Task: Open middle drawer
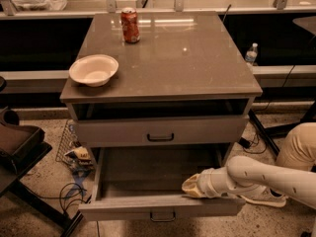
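The grey cabinet (163, 53) has drawers with small black bar handles. The top drawer (123, 131) is closed. The middle drawer (123, 209), second from the top, stands pulled far out towards me, and its inside looks bare. Its handle (163, 215) is at the centre of the front panel. My gripper (190, 187) reaches in from the right on a white arm (266, 177). It rests just behind the top edge of the middle drawer's front panel, right of centre. Anything below the open drawer is hidden.
A white bowl (94, 69) and a red soda can (130, 25) stand on the cabinet top. A dark chair (17, 147) is at the left, with cables and clutter (76, 157) on the floor. A water bottle (251, 54) stands behind on the right. A person's knee (301, 144) is at the right.
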Robot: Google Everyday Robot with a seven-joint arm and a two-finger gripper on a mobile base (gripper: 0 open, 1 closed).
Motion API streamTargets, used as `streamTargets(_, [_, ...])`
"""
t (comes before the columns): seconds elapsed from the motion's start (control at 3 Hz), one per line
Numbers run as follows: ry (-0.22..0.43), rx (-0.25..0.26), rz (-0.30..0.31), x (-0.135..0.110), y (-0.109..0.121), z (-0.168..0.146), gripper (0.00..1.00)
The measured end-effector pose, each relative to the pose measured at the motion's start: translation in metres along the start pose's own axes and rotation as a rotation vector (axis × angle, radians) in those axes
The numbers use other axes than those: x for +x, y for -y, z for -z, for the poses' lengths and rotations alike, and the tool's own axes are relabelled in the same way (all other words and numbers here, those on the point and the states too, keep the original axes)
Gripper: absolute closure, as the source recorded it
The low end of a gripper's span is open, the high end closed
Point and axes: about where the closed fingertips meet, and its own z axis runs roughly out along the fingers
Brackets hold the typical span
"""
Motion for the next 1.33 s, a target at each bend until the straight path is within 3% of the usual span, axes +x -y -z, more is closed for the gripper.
streamTargets(0.67, [0.001, -0.007, 0.001, -0.0010, -0.0018, -0.0032, 0.00])
streamTargets(1.0, [0.001, -0.007, 0.001, -0.0010, -0.0018, -0.0032, 0.00])
streamTargets(1.33, [0.002, -0.011, 0.001, -0.0014, -0.0029, -0.0048, 0.17])
